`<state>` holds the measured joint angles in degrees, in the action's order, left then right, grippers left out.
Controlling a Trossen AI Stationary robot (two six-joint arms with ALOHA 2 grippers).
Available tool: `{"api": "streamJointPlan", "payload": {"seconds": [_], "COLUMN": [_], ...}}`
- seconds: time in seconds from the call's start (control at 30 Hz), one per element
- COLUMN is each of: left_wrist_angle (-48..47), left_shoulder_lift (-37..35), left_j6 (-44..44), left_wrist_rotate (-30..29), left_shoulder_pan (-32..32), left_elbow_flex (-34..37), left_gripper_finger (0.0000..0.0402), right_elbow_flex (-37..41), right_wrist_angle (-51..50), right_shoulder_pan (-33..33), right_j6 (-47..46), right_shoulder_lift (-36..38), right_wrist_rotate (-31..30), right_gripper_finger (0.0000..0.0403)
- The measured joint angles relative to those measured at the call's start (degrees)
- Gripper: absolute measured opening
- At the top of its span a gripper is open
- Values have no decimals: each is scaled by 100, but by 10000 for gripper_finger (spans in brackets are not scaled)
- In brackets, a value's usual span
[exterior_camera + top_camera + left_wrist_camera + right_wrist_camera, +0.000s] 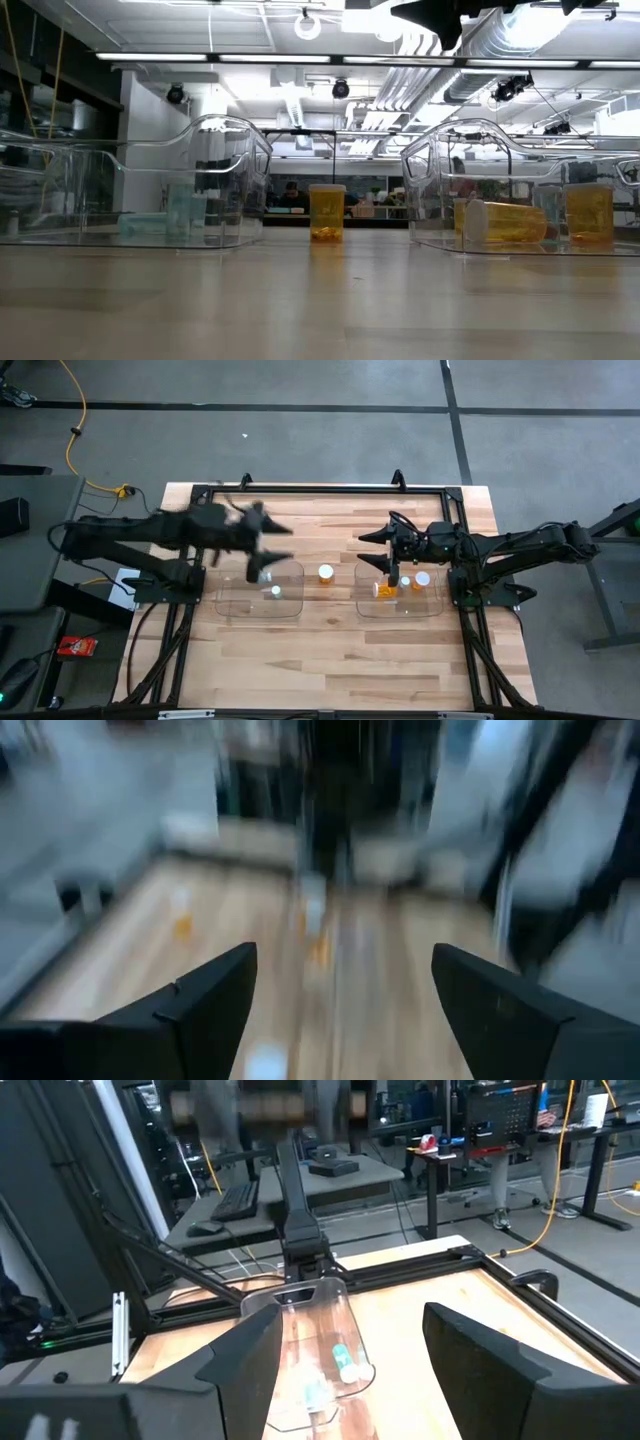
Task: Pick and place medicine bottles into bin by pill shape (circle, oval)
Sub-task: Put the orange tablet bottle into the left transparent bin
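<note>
Spanning a grey-floored room, wooden table (330,630), left gripper (340,1010) and right gripper (350,1365) both spread empty.

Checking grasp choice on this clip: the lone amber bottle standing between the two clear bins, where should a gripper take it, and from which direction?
Best from straight above. The amber bottle stands upright on the table in the gap between the left bin and the right bin, white cap up. Close the fingers across its round body just under the cap, probably along the gap, so the bin walls do not crowd them.
</note>
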<state>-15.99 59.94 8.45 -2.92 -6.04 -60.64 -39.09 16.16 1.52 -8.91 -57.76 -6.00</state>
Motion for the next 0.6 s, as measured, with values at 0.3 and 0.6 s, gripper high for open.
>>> {"api": "streamJointPlan", "payload": {"seconds": [0.3, 0.6], "left_wrist_angle": [1975, 1879], "left_shoulder_lift": [-852, -882], "left_j6": [189, -395], "left_wrist_rotate": [-559, -245], "left_shoulder_pan": [74, 102], "left_elbow_flex": [1067, 1255], "left_gripper_finger": [291, 291], "right_elbow_flex": [0, 0], "right_wrist_angle": [-2, 2], "right_shoulder_pan": [0, 0], "right_j6": [0, 0], "right_shoulder_lift": [0, 0], "right_wrist_rotate": [0, 0], "right_gripper_finger": [236, 236]}}
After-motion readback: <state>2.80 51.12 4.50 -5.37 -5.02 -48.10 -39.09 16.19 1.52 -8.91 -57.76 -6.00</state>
